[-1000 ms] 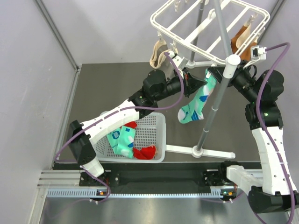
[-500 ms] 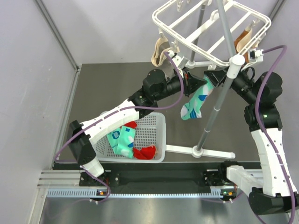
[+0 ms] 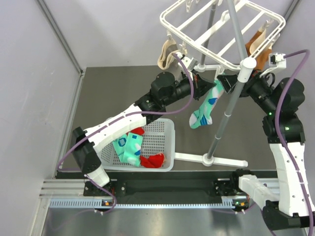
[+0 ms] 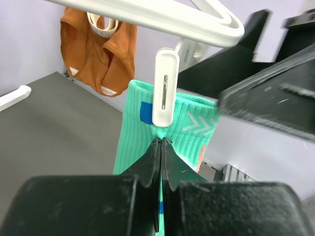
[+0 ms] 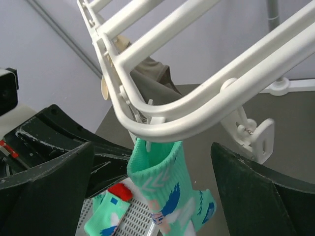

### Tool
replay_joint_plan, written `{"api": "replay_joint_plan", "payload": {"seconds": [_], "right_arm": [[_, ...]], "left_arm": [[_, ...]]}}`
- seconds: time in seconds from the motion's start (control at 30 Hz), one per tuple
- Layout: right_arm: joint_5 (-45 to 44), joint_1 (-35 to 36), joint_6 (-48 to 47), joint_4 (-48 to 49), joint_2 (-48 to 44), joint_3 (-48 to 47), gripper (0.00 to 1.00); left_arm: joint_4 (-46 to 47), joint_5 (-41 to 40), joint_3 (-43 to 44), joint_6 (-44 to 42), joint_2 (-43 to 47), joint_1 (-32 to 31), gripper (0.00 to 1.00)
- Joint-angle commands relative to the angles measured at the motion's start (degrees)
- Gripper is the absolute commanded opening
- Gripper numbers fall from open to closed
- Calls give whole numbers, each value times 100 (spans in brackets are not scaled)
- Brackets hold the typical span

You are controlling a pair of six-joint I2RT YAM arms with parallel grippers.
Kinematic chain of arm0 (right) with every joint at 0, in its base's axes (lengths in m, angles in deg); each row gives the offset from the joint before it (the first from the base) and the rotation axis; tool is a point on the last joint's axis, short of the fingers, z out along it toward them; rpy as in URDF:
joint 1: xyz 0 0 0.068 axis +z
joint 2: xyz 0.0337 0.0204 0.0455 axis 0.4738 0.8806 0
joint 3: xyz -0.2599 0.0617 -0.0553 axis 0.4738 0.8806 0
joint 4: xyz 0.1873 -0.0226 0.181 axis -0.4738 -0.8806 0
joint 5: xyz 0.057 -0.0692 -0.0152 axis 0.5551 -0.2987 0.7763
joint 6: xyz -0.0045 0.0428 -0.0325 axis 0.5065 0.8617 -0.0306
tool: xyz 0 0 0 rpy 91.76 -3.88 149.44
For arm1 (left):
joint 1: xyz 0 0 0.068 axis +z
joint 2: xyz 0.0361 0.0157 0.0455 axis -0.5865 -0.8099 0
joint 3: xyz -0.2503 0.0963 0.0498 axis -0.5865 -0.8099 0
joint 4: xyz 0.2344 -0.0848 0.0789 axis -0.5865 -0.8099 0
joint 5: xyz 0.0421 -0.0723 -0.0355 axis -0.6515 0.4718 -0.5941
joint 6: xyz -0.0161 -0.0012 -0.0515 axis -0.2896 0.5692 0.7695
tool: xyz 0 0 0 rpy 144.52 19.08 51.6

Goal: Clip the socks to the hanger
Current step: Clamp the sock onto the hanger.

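Observation:
A mint-green sock hangs by its cuff from a white clip on the near rail of the white hanger. My left gripper is shut on the sock's cuff just under that clip, and it reaches in from the left. My right gripper is open wide, its fingers either side of the sock and apart from it, below the hanger rail. In the top view it sits just right of the clip. A second mint-green sock and red socks lie in the basket.
The white perforated basket stands at the near left. The hanger's grey pole rises from a white foot between the arms. A beige garment and an orange-brown garment hang from other clips.
My right gripper has gone from shut to wide open and moved only slightly to the right. The left gripper has kept its hold on the sock.

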Motion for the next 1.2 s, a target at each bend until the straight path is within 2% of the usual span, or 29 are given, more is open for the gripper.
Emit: {"api": "replay_joint_plan", "payload": {"seconds": [0.0, 0.37, 0.53, 0.63, 0.83, 0.87, 1.0, 1.17], "right_arm": [[-593, 50, -289, -536, -130, -567, 100], [-1436, 50, -851, -1521, -577, -822, 100], [-1849, 50, -1037, -1899, -473, -1174, 100], [-1781, 50, -1028, -2005, -306, -1314, 98], [-1692, 50, -948, -1601, -358, -1166, 85], [-1666, 50, -984, -1592, -332, -1166, 79], [-1306, 50, -1142, -1469, -147, -1288, 66], [-365, 50, -1186, -1205, -16, -1306, 62]], "left_arm": [[-155, -323, 364, -57, 78, -16, 0], [-893, -683, 733, -48, -45, -16, 0], [-946, -833, 750, -48, -36, -16, 0], [-998, -833, 786, -40, -36, -16, 0], [-1113, -991, 576, -127, 201, -8, 0], [-1130, -1156, 540, -119, 297, -8, 0], [-1358, -1254, 505, -163, 526, 1, 0], [-1613, -1413, 557, -373, 781, 1, 0]]}}
